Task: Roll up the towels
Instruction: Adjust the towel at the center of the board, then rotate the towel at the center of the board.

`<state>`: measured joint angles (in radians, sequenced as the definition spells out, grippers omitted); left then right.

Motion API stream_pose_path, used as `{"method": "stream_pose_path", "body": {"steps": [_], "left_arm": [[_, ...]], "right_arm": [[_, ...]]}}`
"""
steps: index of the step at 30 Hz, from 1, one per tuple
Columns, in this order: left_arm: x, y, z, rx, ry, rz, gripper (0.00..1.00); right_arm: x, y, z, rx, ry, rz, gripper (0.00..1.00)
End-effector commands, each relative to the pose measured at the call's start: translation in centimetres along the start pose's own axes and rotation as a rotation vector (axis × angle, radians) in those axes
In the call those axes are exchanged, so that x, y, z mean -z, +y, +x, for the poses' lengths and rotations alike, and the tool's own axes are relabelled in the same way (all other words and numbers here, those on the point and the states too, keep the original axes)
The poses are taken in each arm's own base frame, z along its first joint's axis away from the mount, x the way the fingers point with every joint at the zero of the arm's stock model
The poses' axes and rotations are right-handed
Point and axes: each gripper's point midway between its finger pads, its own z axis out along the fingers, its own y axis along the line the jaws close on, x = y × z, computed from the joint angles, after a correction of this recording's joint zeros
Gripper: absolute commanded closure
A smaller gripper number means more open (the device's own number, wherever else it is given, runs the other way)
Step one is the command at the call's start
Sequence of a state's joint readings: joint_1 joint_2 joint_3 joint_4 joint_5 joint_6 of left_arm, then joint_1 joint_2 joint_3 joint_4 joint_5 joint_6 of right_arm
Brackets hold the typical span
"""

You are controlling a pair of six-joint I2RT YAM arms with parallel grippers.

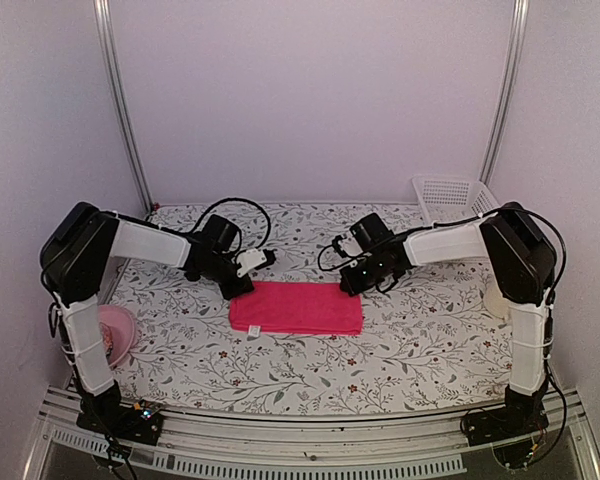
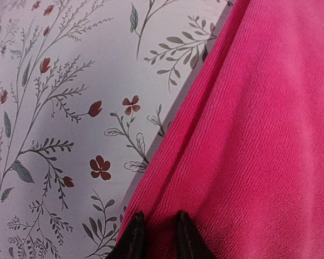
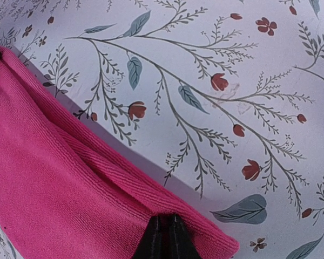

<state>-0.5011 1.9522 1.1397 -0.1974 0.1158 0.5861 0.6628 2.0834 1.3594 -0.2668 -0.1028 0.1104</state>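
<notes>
Left arm (image 1: pixel 88 345) hides part of the bowl (image 1: pixel 122 333); wrist views crop the towel (image 2: pixel 259 140).

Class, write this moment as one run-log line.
pink towel: flat on table, not rolled | left gripper: shut on far-left corner | right gripper: shut on far-right corner

Free passage over floral-printed tablecloth (image 1: pixel 310 370) along near side of magenta cloth towel (image 1: pixel 296 310). Far corners taken by left gripper (image 1: pixel 238 287) and right gripper (image 1: pixel 350 284). White perforated plastic basket (image 1: pixel 450 195) far right, round pink plastic bowl (image 1: pixel 123 335) near left.
</notes>
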Motion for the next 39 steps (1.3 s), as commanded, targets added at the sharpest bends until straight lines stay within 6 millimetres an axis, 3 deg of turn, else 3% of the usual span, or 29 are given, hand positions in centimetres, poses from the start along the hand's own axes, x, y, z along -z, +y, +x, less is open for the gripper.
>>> {"method": "stream_pose_path", "body": {"steps": [1, 5, 11, 14, 19, 23, 25, 28, 29, 32, 35, 39], "left_arm": [[-0.1, 2.8, 2.9, -0.003, 0.115, -0.206, 0.78], [-1.3, 2.9, 4.3, 0.0, 0.161, -0.226, 0.77], [-0.7, 4.8, 3.2, 0.026, 0.153, -0.296, 0.68], [0.3, 6.0, 1.6, 0.032, 0.117, -0.325, 0.5], [5.1, 8.6, -3.1, 0.071, -0.005, -0.356, 0.05], [8.2, 9.4, -4.8, 0.075, -0.075, -0.328, 0.03], [9.2, 9.2, -4.4, 0.072, -0.092, -0.311, 0.03], [10.5, 8.6, -2.8, 0.088, -0.107, -0.248, 0.03], [10.9, 8.3, -2.0, 0.099, -0.115, -0.223, 0.03], [12.0, 7.9, 0.8, 0.144, -0.128, -0.183, 0.03], [12.8, 6.5, 3.8, 0.178, -0.128, -0.146, 0.03], [14.2, 5.7, 6.8, 0.232, -0.147, -0.157, 0.03]], "right_arm": [[-1.2, -1.9, 2.8, -0.012, 0.07, 0.088, 0.91], [-1.2, -2.7, 3.7, -0.006, 0.091, 0.13, 0.91], [-0.6, -3.3, 3.3, 0.018, 0.089, 0.172, 0.9], [0.5, -2.2, 1.8, 0.031, 0.057, 0.124, 0.83], [4.0, 0.4, -1.9, 0.051, -0.056, 0.016, 0.59], [6.1, 0.9, -4.1, 0.103, -0.11, 0.024, 0.49], [6.3, 1.3, -4.7, 0.157, -0.114, 0.033, 0.48], [5.5, 4.5, -4.9, 0.317, -0.115, 0.039, 0.36], [4.7, 5.5, -5.0, 0.364, -0.111, 0.052, 0.31], [2.6, 8.1, -6.2, 0.466, -0.115, 0.079, 0.0], [0.8, 10.2, -9.0, 0.475, -0.158, 0.091, 0.01], [-2.1, 12.5, -10.9, 0.448, -0.2, 0.079, 0.01]]}}
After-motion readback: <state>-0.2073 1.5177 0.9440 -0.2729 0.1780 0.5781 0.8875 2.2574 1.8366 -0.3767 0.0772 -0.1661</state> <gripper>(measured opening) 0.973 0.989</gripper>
